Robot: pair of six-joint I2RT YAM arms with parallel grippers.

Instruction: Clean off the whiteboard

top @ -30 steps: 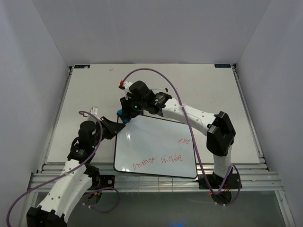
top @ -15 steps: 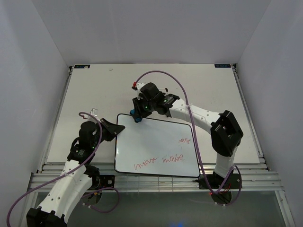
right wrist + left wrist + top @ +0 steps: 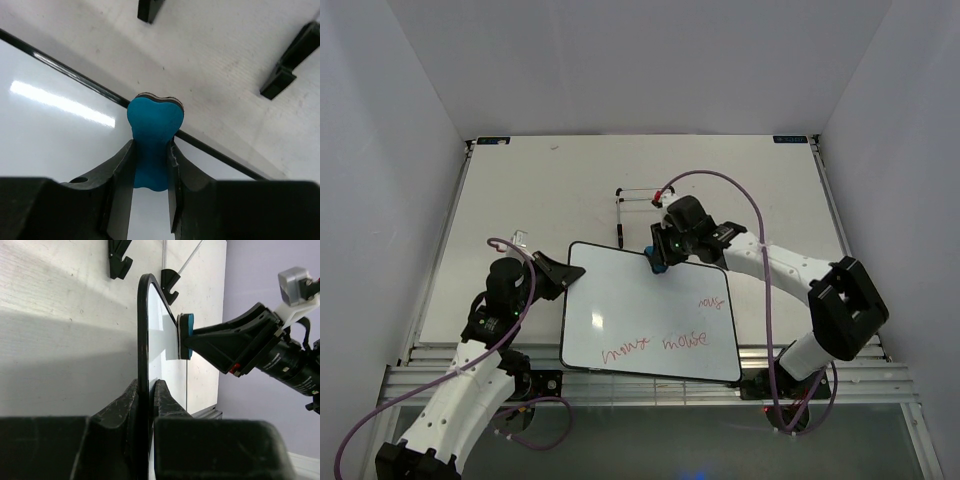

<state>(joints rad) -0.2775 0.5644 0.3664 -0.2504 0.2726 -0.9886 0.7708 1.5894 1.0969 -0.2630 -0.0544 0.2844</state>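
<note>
The whiteboard point(image 3: 640, 300) is held at a tilt near the table's front edge, glossy white with a thin black rim. Red handwritten words point(image 3: 655, 344) run along its near part, and one more word sits at its right point(image 3: 708, 299). My left gripper point(image 3: 572, 278) is shut on the board's far left edge; in the left wrist view the rim point(image 3: 143, 340) runs edge-on between its jaws point(image 3: 146, 397). My right gripper point(image 3: 663, 254) is shut on a blue bone-shaped eraser point(image 3: 152, 135), whose tip rests on the board just inside the far rim point(image 3: 75, 75), about mid-width.
A silvery wire stand point(image 3: 621, 212) lies on the table just beyond the board's far edge; its black feet point(image 3: 287, 67) show close behind the eraser. Side walls enclose the table left and right.
The right gripper has carried the eraser rightwards along the board's far edge, from the far left corner to about mid-width. The wire stand, hidden behind that arm before, now shows. The left gripper keeps its hold.
</note>
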